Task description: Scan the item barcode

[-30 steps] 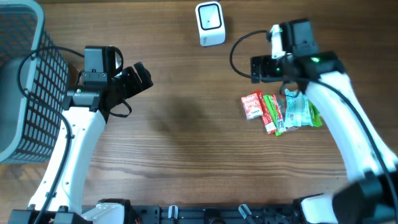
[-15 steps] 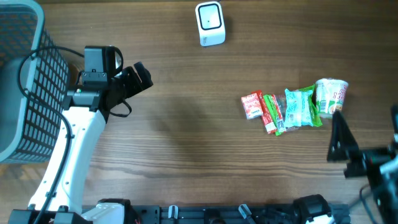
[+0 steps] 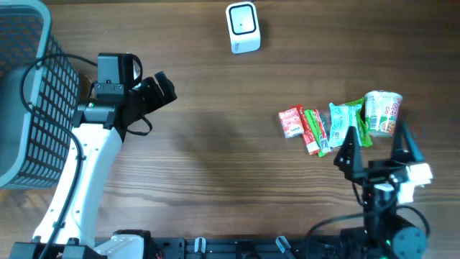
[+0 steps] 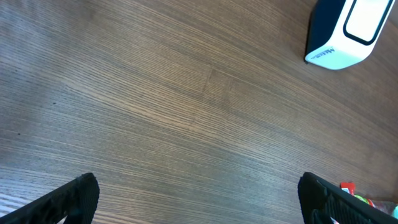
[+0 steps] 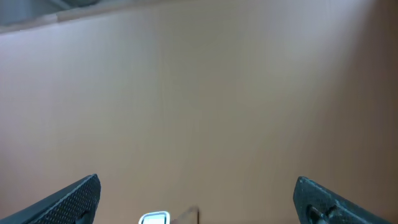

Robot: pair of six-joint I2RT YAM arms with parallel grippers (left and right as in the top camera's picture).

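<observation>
Grippers: your left gripper [image 3: 162,89] and right gripper [image 3: 375,142] both stand with jaws wide apart, holding nothing. Snack packets [image 3: 320,129] and a cup [image 3: 382,112] lie together just beside the right gripper, well apart from the scanner [image 3: 242,27].

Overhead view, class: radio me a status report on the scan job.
Left gripper open, empty; right gripper open, empty. Snack packets on table, apart from scanner. Path between them unobstructed.
</observation>
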